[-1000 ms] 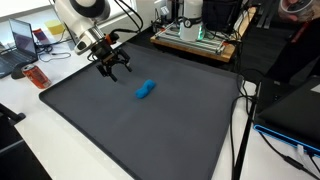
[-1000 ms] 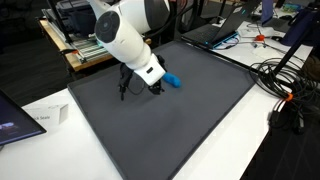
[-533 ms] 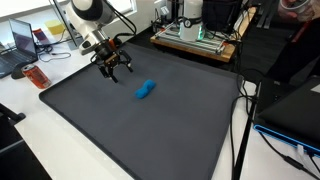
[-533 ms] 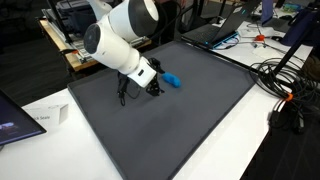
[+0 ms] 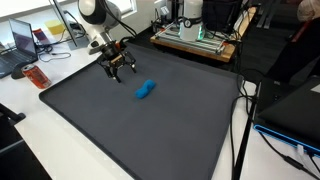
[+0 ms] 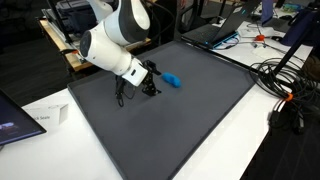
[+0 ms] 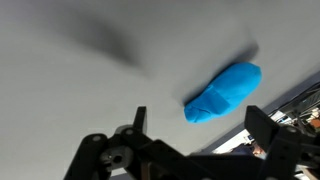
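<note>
Blue oblong object (image 5: 146, 91) lay flat on the dark mat (image 5: 150, 130), around mid-mat, nothing touching it. Gripper (image 5: 120, 70) hung near it over the mat, jaws spread wide, empty. In the wrist view the object sat just ahead of the fingers. White table (image 5: 20, 110) lay around the mat.
</note>
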Available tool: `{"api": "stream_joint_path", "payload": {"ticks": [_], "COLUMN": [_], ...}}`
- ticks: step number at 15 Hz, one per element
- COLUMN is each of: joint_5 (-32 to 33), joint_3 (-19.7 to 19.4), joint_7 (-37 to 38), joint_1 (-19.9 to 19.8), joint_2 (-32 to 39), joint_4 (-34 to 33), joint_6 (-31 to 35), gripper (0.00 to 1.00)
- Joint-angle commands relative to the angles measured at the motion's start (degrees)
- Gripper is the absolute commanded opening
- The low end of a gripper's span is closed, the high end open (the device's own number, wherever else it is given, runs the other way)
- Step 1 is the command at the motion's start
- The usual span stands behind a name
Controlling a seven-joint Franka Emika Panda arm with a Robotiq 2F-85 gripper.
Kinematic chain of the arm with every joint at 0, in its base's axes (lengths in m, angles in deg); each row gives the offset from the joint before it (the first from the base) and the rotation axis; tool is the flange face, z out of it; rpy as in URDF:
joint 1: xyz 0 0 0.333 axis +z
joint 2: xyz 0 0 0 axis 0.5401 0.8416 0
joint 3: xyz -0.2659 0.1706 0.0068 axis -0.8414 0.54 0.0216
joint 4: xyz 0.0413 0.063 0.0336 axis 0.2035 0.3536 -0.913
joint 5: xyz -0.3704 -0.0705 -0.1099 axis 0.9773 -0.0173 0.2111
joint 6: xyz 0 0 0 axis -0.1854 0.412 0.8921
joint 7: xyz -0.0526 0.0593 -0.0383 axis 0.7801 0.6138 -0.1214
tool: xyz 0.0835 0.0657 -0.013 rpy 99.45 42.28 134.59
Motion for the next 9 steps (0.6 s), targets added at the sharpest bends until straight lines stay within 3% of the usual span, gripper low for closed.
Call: {"api": "stream_joint_path", "payload": {"ticks": [1, 9], "joint_5": [-5.9, -21.6], "joint_3": [-1.6, -2.3], "joint_7": [-6.7, -20.5], "joint_1": [2.5, 8.1], "joint_2": [-5.7, -15.4], "joint_4": [8.1, 21.2], "joint_6": [5.6, 17.4], "gripper": [1.00, 1.00]}}
